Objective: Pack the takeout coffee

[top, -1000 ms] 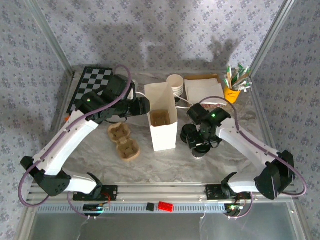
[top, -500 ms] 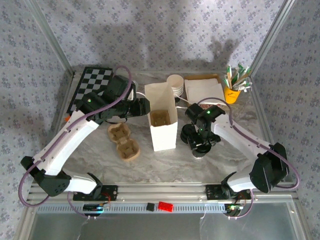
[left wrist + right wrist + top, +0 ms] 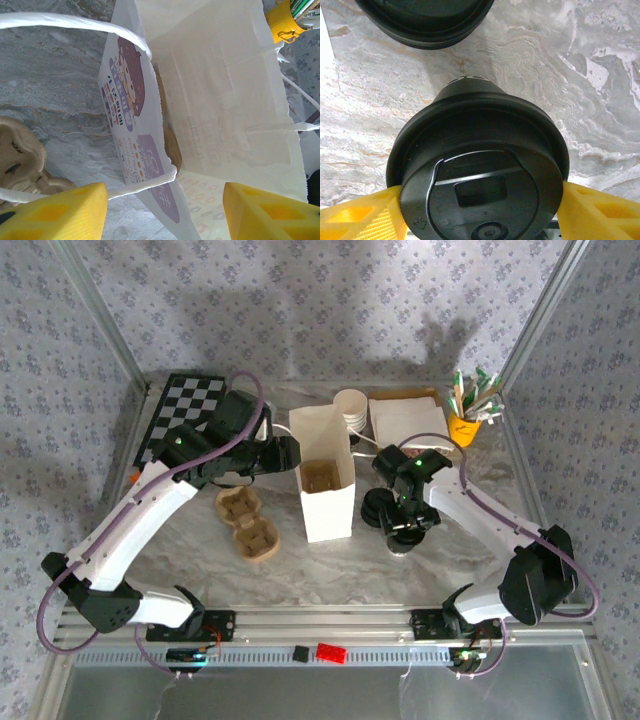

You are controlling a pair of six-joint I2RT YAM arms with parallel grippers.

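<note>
Right wrist view looks straight down on the takeout coffee [image 3: 480, 165]. It stands upright on the marble table [image 3: 600, 75], its long axis vertical and its black lid facing the camera, with the lid's small round mark toward the bottom edge of the frame. The right gripper [image 3: 480, 205] straddles the cup, one yellow finger at each lower corner reaching the lid's rim. The lid hides the cup wall, so I cannot tell whether the pads press it or only flank it. Another black lid [image 3: 425, 20] sits just beyond, at the top of the frame.

In the top external view, the cup is right of centre, under the right wrist and near the white paper bag [image 3: 328, 515], which stands open in the middle. The left gripper [image 3: 164, 192] is spread wide at the bag's left wall. It pinches nothing, though the printed wall and a handle pass between its fingers.

By my reading the coffee is capped but not yet packed. Lifting it, carrying it over the bag's mouth and lowering it inside all remain.
</note>
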